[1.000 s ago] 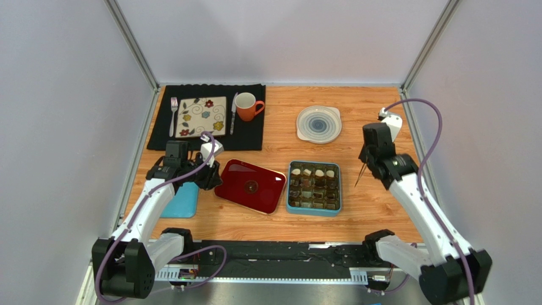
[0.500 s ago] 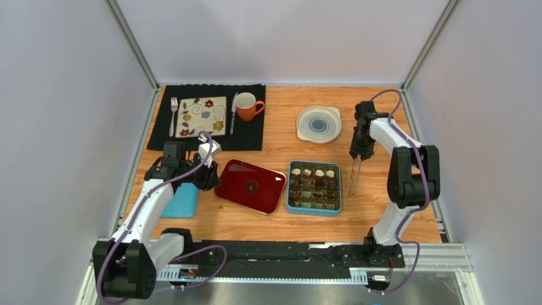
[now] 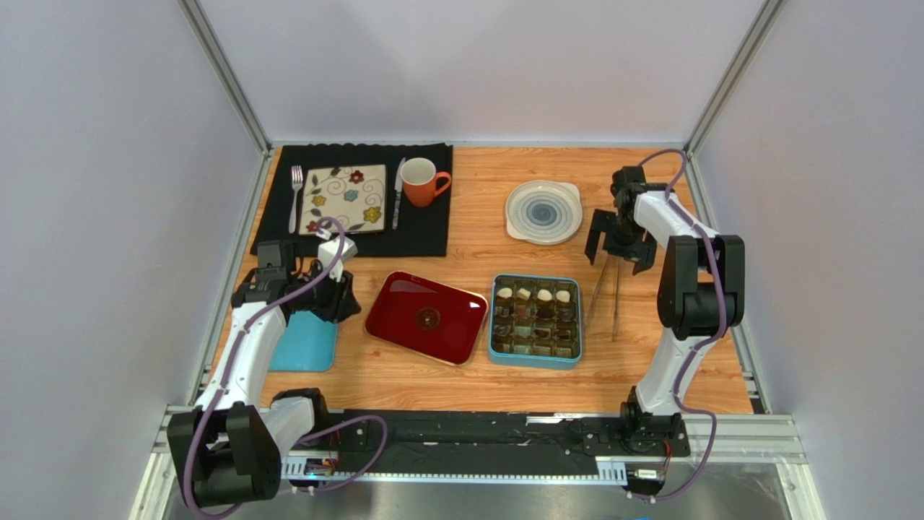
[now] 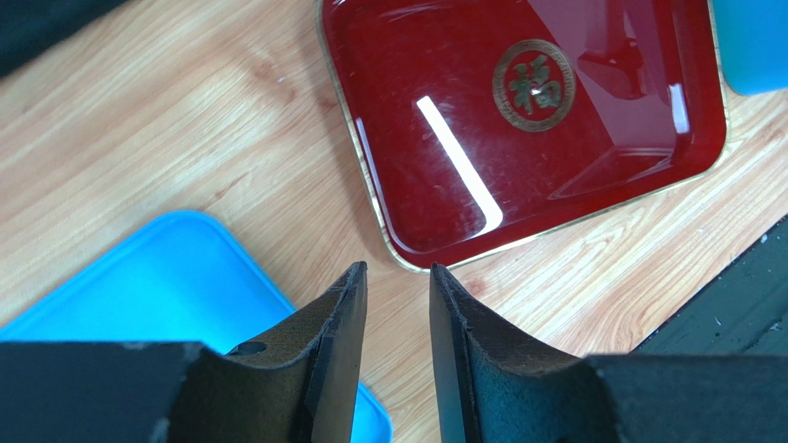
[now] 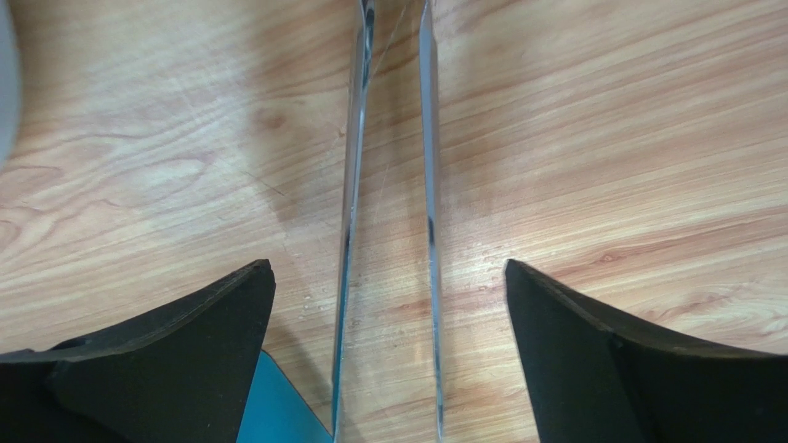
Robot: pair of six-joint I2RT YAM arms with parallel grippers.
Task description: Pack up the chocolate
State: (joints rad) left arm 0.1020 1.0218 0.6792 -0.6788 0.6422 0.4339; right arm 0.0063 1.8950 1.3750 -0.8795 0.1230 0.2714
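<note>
Chocolate (image 3: pixel 534 314), cream and dark pieces, sits in the gridded cells of the teal box (image 3: pixel 491 325), near the middle of the wooden surface (image 3: pixel 477 233). We see the cream pieces mostly along the far row. A black mat (image 3: pixel 428 233) covers the far-left corner. The red tray (image 3: pixel 425 316) lies just left of the box, with a blue lid (image 3: pixel 306 345) left of the tray. A round white dish (image 3: pixel 543 211) rests far of the box. The mat carries a floral plate (image 3: pixel 344 199) and an orange mug (image 3: pixel 421 181). Metal tongs (image 5: pixel 356 185) lie just right of the box. Our right pincer (image 5: pixel 388 268) straddles them with fingers spread wide, touching neither arm. Our left pincer (image 4: pixel 396 269) hovers between lid and tray, its fingers a slim gap apart and gripping nothing.
</note>
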